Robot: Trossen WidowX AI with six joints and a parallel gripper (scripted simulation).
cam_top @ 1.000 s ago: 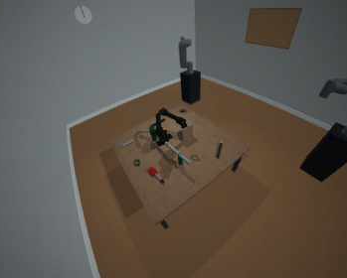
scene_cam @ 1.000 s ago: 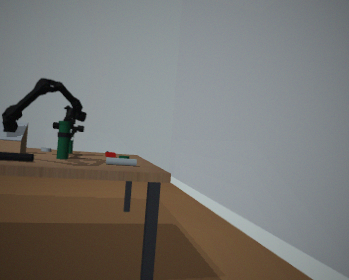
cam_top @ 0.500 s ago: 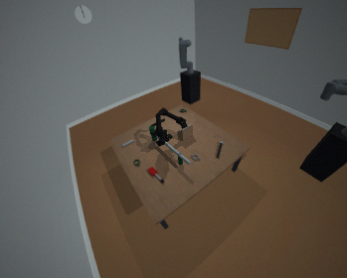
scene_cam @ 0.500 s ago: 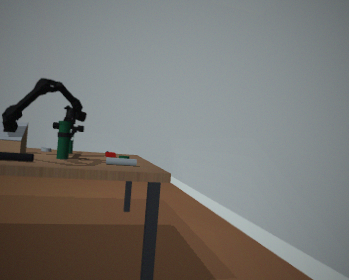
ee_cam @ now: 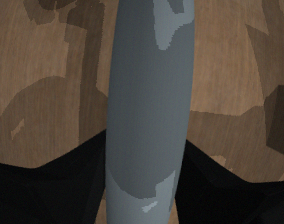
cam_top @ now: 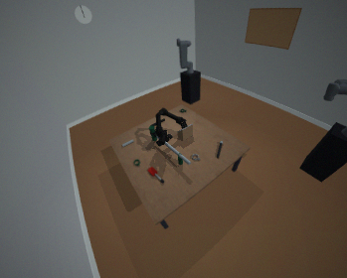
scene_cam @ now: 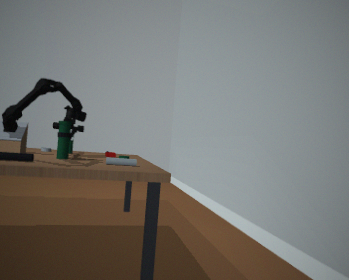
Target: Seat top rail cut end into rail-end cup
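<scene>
My gripper (cam_top: pixel 164 142) (ee_cam: pixel 142 135) is shut on the pale grey fence rail (cam_top: pixel 178 153) (ee_cam: pixel 150 95). The dark fingers press on both sides of the rail in the wrist view, where it runs from top to bottom of the frame. In the top view the rail slants from my gripper down to the small green post (cam_top: pixel 180 160). The big green post (cam_top: pixel 152 129) (scene_cam: pixel 63 147) stands upright beside my gripper, with a dark brace band (scene_cam: pixel 64 134) high on it. The rail-end cup and the rail's end at the big post are hidden or too small to make out.
A red tool (cam_top: pixel 152 171) (scene_cam: pixel 110 154), a white cylinder (cam_top: pixel 128 143) (scene_cam: pixel 121 161), a green ring (cam_top: pixel 136 162), a grey ring (cam_top: pixel 195 157) and a dark bar (cam_top: pixel 220 150) (scene_cam: pixel 10 156) lie on the table (cam_top: pixel 162 204). The arm's base stands on a box (cam_top: pixel 185 132) (scene_cam: pixel 8 145).
</scene>
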